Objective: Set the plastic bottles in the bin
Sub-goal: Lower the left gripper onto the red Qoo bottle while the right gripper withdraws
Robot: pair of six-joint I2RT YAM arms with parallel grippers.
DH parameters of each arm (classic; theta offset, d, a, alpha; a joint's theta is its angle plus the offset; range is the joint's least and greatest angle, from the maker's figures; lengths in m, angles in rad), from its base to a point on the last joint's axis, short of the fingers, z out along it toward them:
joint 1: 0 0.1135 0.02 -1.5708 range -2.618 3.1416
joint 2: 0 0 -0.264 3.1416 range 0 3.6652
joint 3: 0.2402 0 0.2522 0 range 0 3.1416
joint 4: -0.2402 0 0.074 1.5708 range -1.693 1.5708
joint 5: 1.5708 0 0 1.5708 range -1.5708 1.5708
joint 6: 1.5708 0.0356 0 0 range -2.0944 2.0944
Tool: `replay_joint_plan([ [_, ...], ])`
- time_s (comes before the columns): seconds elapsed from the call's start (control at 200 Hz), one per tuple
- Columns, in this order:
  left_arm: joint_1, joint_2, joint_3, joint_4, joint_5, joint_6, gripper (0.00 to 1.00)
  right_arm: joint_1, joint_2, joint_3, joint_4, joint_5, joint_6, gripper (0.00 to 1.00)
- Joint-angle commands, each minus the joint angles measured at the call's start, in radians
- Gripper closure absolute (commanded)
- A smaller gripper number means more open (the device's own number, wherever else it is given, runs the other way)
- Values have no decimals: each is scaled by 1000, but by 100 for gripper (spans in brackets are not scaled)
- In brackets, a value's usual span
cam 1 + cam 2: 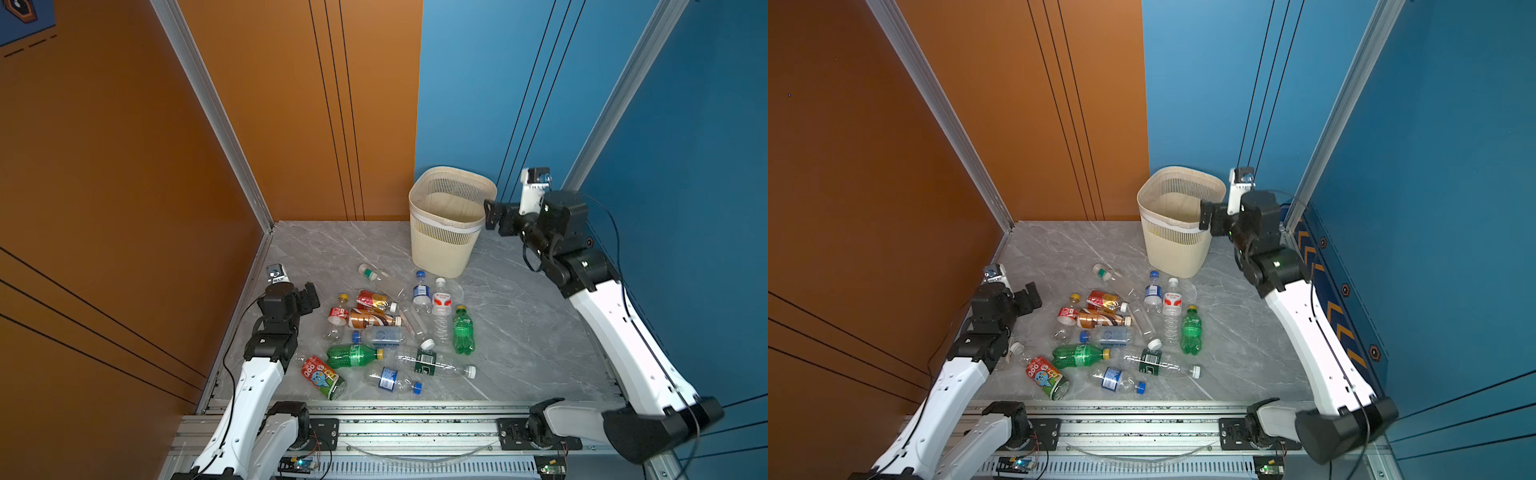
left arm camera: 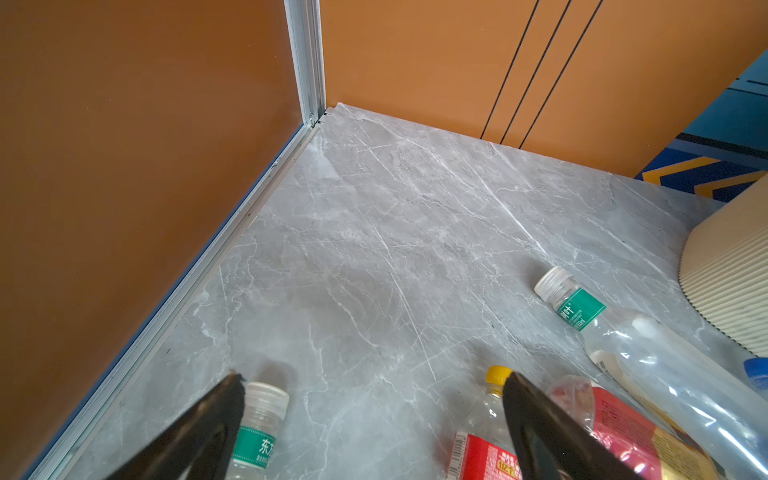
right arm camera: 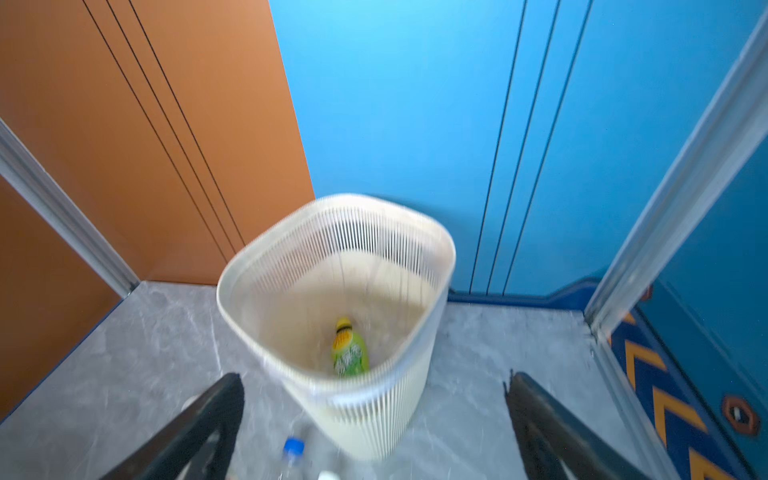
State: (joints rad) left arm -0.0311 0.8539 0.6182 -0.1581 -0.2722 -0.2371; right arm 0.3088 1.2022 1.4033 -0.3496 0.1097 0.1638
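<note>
Bottles: lay scattered before bin, green bottle inside it; right gripper: gaped wide, held nothing, by rim; left gripper: likewise wide, empty.

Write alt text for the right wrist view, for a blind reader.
A cream slotted bin seen from above, slightly blurred, holds one green-labelled bottle with a yellow cap. The right arm's black fingers stand wide open and empty in the foreground, over a grey marble table backed by an orange wall and a blue wall.
</note>
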Motion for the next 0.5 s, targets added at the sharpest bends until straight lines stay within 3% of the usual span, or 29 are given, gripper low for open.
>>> replay_joint_plan([
  [0.0, -14, 7, 38, -23, 1, -20, 2, 6, -118, -256, 87, 18, 186, 0],
  [0.085, -25, 7, 46, -75, 8, -42, 2, 4, -184, -366, 58, 19, 225, 0],
  [0.245, -29, -9, 124, -303, 73, -137, 2, 4, -152, -373, -33, 30, 230, 0],
  [0.496, -51, -133, 181, -699, 163, -498, 5, 3, -109, -405, -3, 43, 260, 0],
])
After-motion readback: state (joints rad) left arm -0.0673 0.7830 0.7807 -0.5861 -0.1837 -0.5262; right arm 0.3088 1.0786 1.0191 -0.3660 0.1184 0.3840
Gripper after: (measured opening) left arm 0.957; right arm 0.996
